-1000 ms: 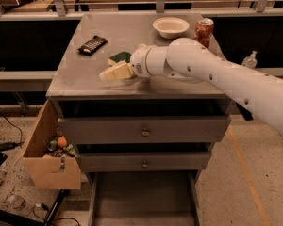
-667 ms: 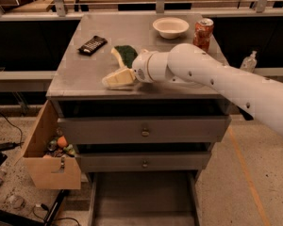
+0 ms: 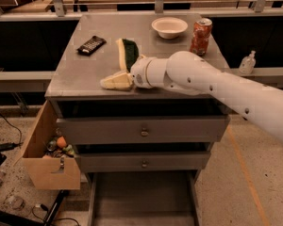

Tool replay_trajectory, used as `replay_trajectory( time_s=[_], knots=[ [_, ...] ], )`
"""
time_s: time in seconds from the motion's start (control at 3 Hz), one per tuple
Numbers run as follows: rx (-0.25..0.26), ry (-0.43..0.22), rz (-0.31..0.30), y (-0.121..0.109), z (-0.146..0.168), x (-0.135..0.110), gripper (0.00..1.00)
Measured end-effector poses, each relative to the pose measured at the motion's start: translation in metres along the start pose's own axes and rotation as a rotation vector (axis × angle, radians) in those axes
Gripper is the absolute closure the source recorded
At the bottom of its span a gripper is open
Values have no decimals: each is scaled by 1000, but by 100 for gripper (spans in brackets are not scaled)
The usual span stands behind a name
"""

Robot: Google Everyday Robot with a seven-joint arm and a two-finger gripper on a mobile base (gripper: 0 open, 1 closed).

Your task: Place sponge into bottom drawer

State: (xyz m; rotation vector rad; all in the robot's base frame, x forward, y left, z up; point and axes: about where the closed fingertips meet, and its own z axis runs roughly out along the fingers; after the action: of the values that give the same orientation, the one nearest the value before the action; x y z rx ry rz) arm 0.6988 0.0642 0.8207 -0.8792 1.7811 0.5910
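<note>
A grey metal table (image 3: 80,74) with three drawers below stands on a speckled floor, with wooden benches behind it. On its top lie a black ridged bar (image 3: 91,44) at the left, a white bowl (image 3: 169,27) at the back and a red can (image 3: 201,36) just right of the bowl.

The white arm (image 3: 217,86) reaches in from the right, low over the front of the table. Its gripper (image 3: 116,81) sits at the front edge, pointing left; it is partly open.

The sponge (image 3: 127,54) is on the table just behind the gripper, tilted up on its side, yellow edge to the left and green face to the right. I cannot tell whether the two touch.

The bottom drawer (image 3: 141,197) is pulled out. The two knobbed drawers above it are shut. A cardboard box (image 3: 52,173) holding small items hangs at the table's left side.
</note>
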Motion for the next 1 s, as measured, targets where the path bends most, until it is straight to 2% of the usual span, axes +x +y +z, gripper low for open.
replay_trajectory(
  time_s=[0.67,1.0],
  knots=[
    [0,0,0,0,-3,-8,87],
    [0,0,0,0,-3,-8,100]
  ],
)
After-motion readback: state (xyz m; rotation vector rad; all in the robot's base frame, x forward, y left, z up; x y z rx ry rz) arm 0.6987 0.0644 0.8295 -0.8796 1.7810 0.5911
